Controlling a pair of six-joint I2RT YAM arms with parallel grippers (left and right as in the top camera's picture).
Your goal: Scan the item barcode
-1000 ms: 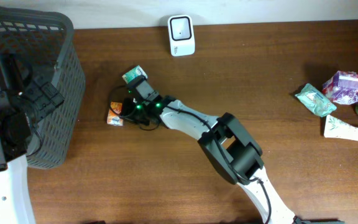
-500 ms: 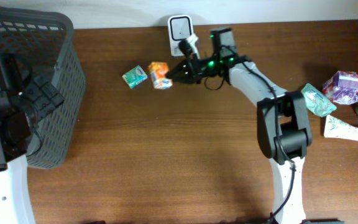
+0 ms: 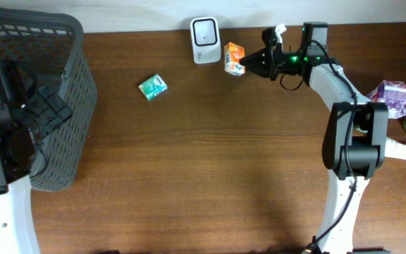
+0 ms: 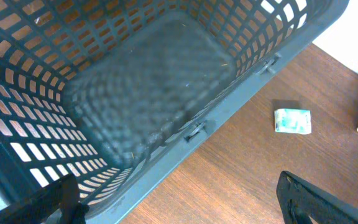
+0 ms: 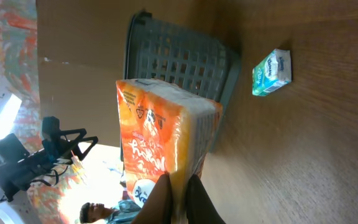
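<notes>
An orange packet (image 3: 234, 58) is being pinched at its edge between the closed fingers of the right gripper (image 3: 249, 65), just ahead of the fingertips and just beside a white barcode scanner (image 3: 206, 40). The left gripper (image 4: 188, 202) is being held with fingers spread wide, a grey mesh basket (image 4: 166, 93) lying below them.

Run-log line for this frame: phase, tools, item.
phase: presenting item | right tool: shut on orange packet, beside scanner | left tool: open above basket | green packet: on table
</notes>
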